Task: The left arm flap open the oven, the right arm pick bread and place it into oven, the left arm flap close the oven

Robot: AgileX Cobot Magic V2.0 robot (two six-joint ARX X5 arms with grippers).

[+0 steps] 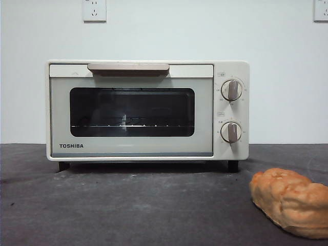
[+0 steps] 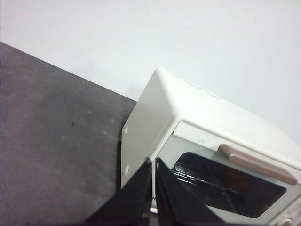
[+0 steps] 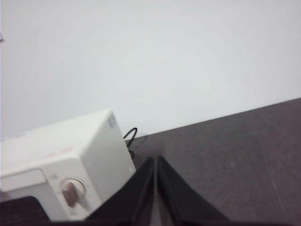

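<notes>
A cream-white boxy TOSHIBA toaster oven [image 1: 147, 110] stands on the dark grey matte table [image 1: 128, 205], centred a little to the left in the front view, against a plain white wall [image 1: 205, 31]. Its dark glass door [image 1: 132, 111] is shut, with the beige bar handle [image 1: 128, 67] lying flat along its upper edge at 12 o'clock from the glass. A thin wire rack [image 1: 120, 125] shows through the glass, low inside. At 3 o'clock from the door sit two round beige-and-silver knobs, the upper knob [image 1: 232, 89] directly above the lower knob [image 1: 231, 131]. On the wall, a white power socket [image 1: 94, 10] is at 12 o'clock from the oven's left end, and part of a second white socket [image 1: 321, 10] is at the top right corner.

The golden-orange lumpy loaf of bread [image 1: 291, 202] lies on the table at about 4 o'clock from the oven, well apart from it and nearer the camera, cut off by the picture's right edge.

Neither arm shows in the front view. The left arm's black wedge-fingered gripper [image 2: 153, 162] holds nothing, its pointed jaws pressed nearly together, aimed at the oven's left front corner. The right arm's black pointed gripper [image 3: 154, 159] is likewise empty with its jaws closed to a sliver, over bare table beside the oven's knob side.
</notes>
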